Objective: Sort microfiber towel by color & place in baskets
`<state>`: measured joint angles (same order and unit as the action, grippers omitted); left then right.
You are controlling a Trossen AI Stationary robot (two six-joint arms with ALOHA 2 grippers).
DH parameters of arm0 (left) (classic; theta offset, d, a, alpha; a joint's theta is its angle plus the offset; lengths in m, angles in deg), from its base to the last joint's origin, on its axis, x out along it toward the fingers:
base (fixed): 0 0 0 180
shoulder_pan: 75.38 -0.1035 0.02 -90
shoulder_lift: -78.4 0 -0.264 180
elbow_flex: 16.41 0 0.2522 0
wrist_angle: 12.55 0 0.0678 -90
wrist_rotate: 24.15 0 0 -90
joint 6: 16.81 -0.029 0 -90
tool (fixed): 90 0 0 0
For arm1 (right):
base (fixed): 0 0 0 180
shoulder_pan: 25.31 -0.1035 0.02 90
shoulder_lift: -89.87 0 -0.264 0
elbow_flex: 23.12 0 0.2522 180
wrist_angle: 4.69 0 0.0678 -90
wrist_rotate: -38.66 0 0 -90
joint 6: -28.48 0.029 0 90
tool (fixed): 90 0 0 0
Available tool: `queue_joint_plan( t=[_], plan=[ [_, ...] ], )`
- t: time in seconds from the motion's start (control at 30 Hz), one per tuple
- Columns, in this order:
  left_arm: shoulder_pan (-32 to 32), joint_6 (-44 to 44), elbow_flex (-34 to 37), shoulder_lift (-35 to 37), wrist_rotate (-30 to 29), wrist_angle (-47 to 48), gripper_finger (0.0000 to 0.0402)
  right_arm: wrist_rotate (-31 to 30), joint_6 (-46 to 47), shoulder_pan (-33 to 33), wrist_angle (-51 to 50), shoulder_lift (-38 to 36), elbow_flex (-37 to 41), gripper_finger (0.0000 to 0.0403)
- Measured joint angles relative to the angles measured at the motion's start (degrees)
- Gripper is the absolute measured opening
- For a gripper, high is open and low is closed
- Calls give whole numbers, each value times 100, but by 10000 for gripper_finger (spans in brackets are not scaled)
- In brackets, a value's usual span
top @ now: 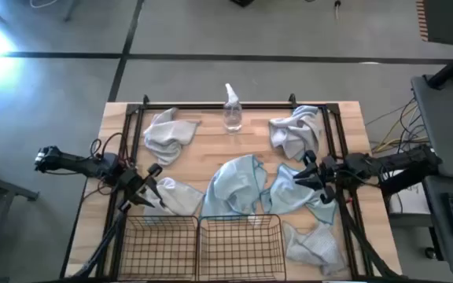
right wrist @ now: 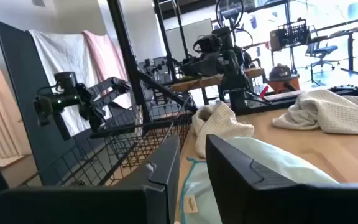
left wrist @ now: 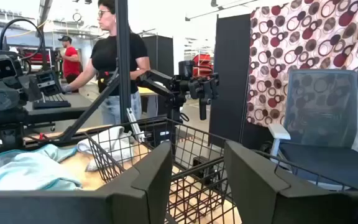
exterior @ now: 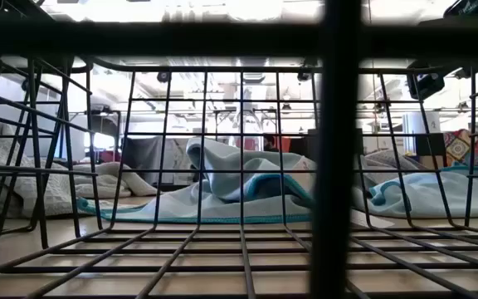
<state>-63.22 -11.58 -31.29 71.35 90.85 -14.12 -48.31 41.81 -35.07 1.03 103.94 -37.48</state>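
left tool (top: 157, 196) released, beside grey towel (top: 178, 194) | right tool (top: 300, 175) part-spread, empty, over blue towel (top: 289, 196) | baskets (top: 203, 245) empty

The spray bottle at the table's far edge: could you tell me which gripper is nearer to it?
Right. The right gripper is off to the spray bottle's right, above a blue towel; the left gripper hangs farther off, near the left basket.
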Motion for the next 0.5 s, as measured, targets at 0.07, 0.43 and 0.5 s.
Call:
queue_joint_plan(
  t=[0.07,0.43,0.5],
  plan=[
    [0,-1,1,1,1,1,133,0,0,0,2,0,0,78],
    [0,0,0,1,1,1,133,-1,-2,0,1,0,1,84],
    [0,-2,0,0,0,2,133,0,-2,0,0,2,0,80]
  ],
)
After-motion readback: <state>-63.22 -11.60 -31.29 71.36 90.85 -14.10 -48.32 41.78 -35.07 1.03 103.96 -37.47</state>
